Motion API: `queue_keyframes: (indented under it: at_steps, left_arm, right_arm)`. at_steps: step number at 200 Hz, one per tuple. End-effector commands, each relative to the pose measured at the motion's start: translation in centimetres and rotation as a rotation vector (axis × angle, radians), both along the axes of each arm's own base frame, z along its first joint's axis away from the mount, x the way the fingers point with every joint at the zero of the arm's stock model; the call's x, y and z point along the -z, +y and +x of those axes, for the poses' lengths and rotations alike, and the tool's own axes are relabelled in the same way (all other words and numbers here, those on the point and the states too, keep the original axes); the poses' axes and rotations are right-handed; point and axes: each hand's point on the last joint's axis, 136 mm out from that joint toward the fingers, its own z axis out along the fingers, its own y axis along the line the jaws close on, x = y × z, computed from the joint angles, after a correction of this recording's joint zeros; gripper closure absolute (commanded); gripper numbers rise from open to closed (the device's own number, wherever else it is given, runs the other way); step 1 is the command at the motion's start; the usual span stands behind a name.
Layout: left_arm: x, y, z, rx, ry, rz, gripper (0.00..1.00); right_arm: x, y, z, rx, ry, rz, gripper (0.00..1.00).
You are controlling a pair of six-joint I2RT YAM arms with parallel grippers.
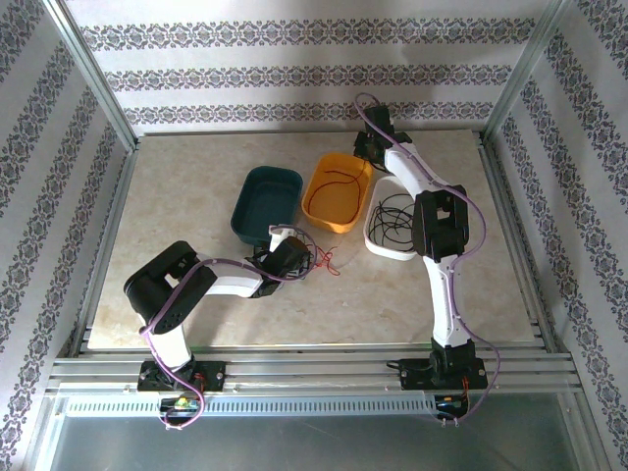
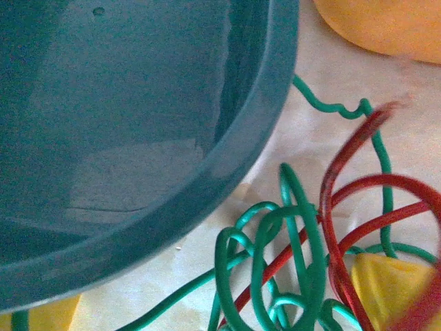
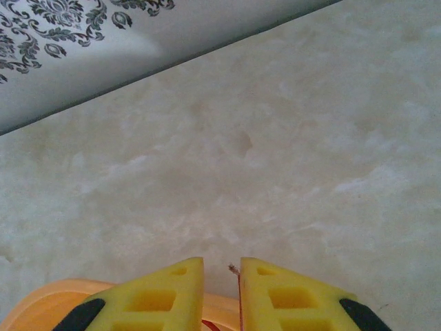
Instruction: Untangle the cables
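Trouble sat closest to you, at the tangle (image 1: pixel 322 261) on the marble-patterned table (image 1: pixel 343 314). Your left gripper (image 1: pixel 297 257) stood spread wide over it. In its wrist view the green cable (image 2: pixel 303 214) and the red cable (image 2: pixel 327 207) crossed through each other in tight, springy loops, thin, round and glossy. Had you closed there, I judge you would have caught both colours at once, and a pull would have cinched the knot rather than freed it.

The tangle lay just beside the teal bin (image 2: pixel 227 172), with a green strand running up to its rounded rim. That bin was smooth plastic and probably light, so a dragged loop could have hooked it and slid it.

Further off, the black cable (image 1: pixel 392 218) lay coiled in the white tray (image 1: pixel 388 255), and a loose red cable (image 1: pixel 339 177) curved inside the orange bin (image 1: pixel 316 206).

Farthest, your right gripper (image 3: pixel 222 276) hung over that bin's far rim. Its yellow fingers (image 3: pixel 165 289), moulded with small pockets, stood part open around what looked like the end of that loose red cable. So thin a wire could have slipped the pads, or snagged the rim on the way up.
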Motion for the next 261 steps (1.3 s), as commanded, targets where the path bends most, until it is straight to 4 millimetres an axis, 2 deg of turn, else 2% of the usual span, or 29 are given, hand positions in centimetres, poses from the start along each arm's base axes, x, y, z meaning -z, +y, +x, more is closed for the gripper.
queue_keyframes:
  at_steps: [1, 101, 184, 214, 242, 261]
  left_arm:
    - [5.5, 3.1, -3.1, 0.034, 0.207, 0.166, 0.01]
    - [5.6, 2.8, -3.0, 0.045, 0.211, 0.167, 0.01]
    - [5.6, 3.0, -3.1, 0.043, 0.204, 0.164, 0.01]
    - [5.5, 3.0, -3.1, 0.042, 0.202, 0.163, 0.01]
    - [5.5, 2.9, -3.0, 0.042, 0.201, 0.161, 0.01]
    - [5.5, 2.9, -3.0, 0.041, 0.198, 0.16, 0.01]
  right_arm:
    - [0.6, -0.8, 0.1, 0.004, 0.021, -0.035, 0.78]
    - [0.3, -1.8, -0.9, 0.017, 0.018, -0.07, 0.77]
    - [-0.2, -1.8, -1.6, -0.002, 0.005, -0.076, 0.72]
    - [-1.6, -0.9, -2.1, -0.049, -0.023, -0.06, 0.68]
    - [-3.2, -0.4, -3.6, -0.08, -0.07, -0.116, 0.64]
    - [-3.5, -0.6, -4.7, -0.081, -0.069, -0.148, 0.63]
